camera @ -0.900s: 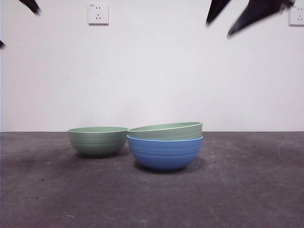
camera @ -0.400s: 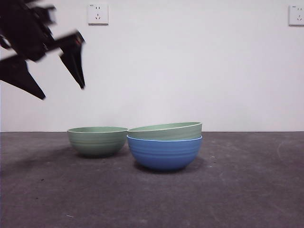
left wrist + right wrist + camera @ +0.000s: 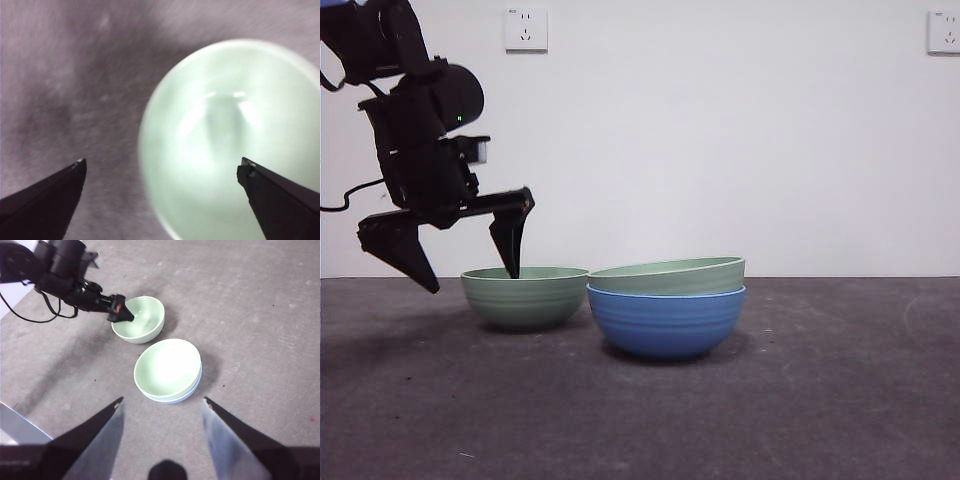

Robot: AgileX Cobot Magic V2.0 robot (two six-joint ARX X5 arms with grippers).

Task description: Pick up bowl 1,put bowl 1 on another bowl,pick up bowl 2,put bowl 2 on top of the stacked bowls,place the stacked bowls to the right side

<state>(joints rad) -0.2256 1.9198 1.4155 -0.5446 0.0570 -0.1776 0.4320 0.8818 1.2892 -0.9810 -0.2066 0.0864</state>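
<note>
A blue ribbed bowl (image 3: pixel 666 322) stands mid-table with a pale green bowl (image 3: pixel 670 277) resting in it, slightly tilted. To its left stands a second pale green bowl (image 3: pixel 525 300), alone and upright. My left gripper (image 3: pixel 470 280) is open and straddles that lone bowl's left rim, one jaw inside and one outside. In the left wrist view the lone bowl (image 3: pixel 235 140) is blurred, its rim between the open left gripper (image 3: pixel 161 167). My right gripper (image 3: pixel 162 401) hangs open high above the table, off to the side of the bowls and angled toward them (image 3: pixel 138 320).
A white wall with two sockets (image 3: pixel 526 29) runs behind the dark grey table (image 3: pixel 820 400). The left arm's body and cable (image 3: pixel 40 305) reach in from the left. A pale edge (image 3: pixel 15 427) shows at the table's near left corner.
The left arm has swung down from the upper left to the lone green bowl. The right arm's black tips have left the top of the front view. The bowls have not moved.
</note>
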